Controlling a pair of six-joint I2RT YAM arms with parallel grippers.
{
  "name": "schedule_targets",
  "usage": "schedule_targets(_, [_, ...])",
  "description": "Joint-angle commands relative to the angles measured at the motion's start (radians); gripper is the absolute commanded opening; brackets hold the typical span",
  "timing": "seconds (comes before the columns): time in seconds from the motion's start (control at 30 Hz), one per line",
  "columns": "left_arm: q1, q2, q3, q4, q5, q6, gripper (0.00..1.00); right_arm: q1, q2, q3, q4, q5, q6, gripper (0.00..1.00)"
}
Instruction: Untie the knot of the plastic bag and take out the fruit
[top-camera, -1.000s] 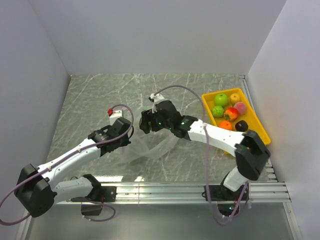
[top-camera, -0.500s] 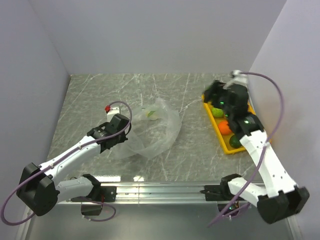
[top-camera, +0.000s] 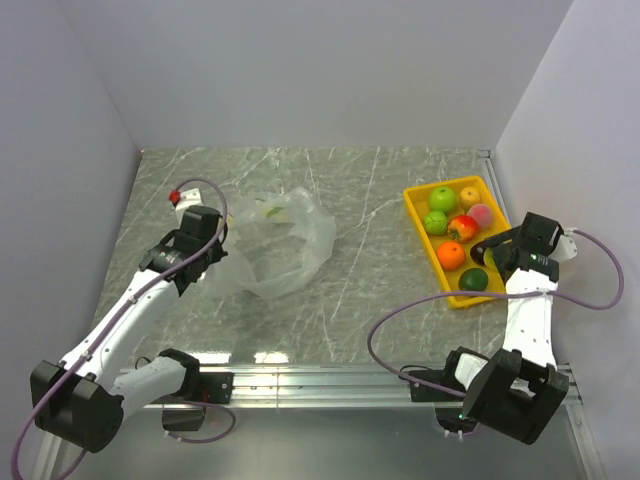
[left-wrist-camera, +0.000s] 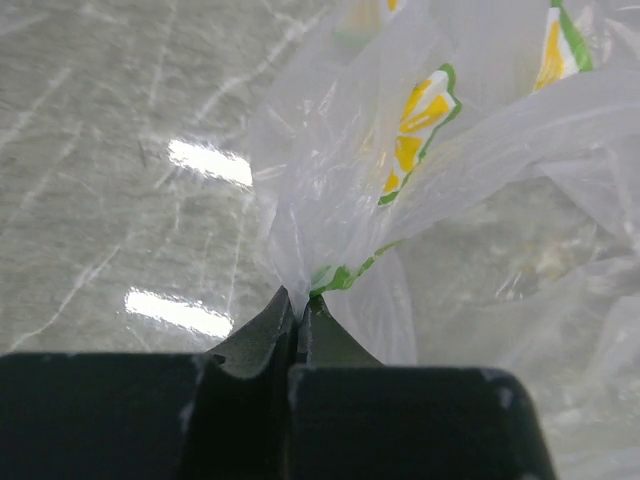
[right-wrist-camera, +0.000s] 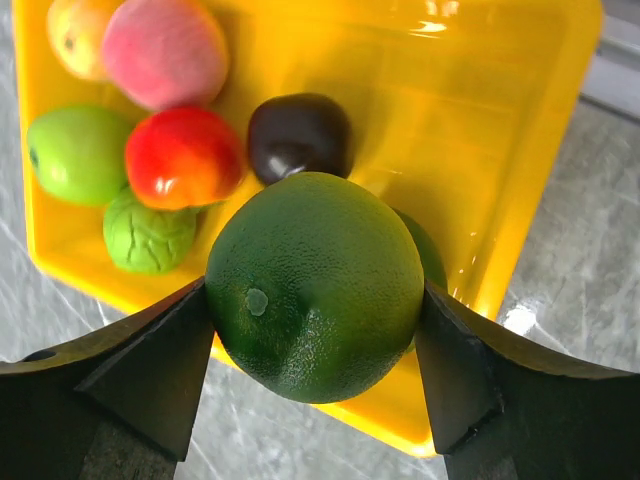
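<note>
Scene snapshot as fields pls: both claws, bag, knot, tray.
left claw: shut, pinching the bag's film
bag: crumpled on the table, no fruit seen inside
knot: can't make out
right claw: closed on green fruit, over the tray
tray: yellow, holds other fruit

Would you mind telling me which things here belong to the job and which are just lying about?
Job: plastic bag, pinched by the left gripper; green fruit in the right gripper; yellow tray holding the other fruit.
Just there: marbled table; purple cables.
</note>
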Motion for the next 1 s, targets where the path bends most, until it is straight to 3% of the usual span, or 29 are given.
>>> schedule_targets(0.0, [0.044, -0.023, 0.059, -0.004, 0.033, 0.049, 0.01, -0.027, 0.026, 0.024, 0.03, 0.051, 0.1, 0.28])
schedule_targets(0.03, [0.059, -0.026, 0.062, -0.003, 0.039, 0.051, 0.01, -0.038, 0.035, 0.033, 0.026, 0.069, 0.114, 0.4])
schedule_targets(0.07, [0.066, -0.027, 0.066, -0.001, 0.045, 0.052, 0.01, -0.046, 0.045, 0.054, 0.003, 0.085, 0.125, 0.63])
schedule_targets(0.17, [0.087, -0.033, 0.071, 0.0, 0.068, 0.055, 0.01, -0.055, 0.087, 0.1, -0.042, 0.098, 0.139, 0.94])
schedule_targets(0.2, [0.092, -0.033, 0.071, 0.0, 0.074, 0.055, 0.01, -0.055, 0.09, 0.105, -0.048, 0.111, 0.142, 0.97])
schedule_targets(0.47, [0.155, -0.026, 0.086, -0.003, 0.099, 0.054, 0.04, -0.048, 0.024, 0.139, -0.047, 0.103, 0.071, 0.99])
schedule_targets(0.67, [0.214, -0.052, 0.168, -0.046, 0.102, 0.069, 0.19, 0.138, -0.06, 0.261, -0.008, 0.079, -0.122, 1.0])
schedule_targets(0.73, [0.224, -0.067, 0.21, -0.073, 0.091, 0.074, 0.39, 0.207, -0.094, 0.31, 0.002, 0.086, -0.195, 1.0])
schedule_targets(0.8, [0.224, -0.09, 0.243, -0.093, 0.073, 0.074, 0.51, 0.25, -0.147, 0.341, 0.016, 0.088, -0.275, 1.0])
schedule_targets(0.83, [0.225, -0.099, 0.273, -0.102, 0.067, 0.075, 0.64, 0.299, -0.164, 0.37, 0.027, 0.101, -0.294, 1.0])
schedule_targets(0.97, [0.225, -0.148, 0.332, -0.134, 0.01, 0.094, 0.86, 0.368, -0.255, 0.427, 0.058, 0.077, -0.384, 1.0])
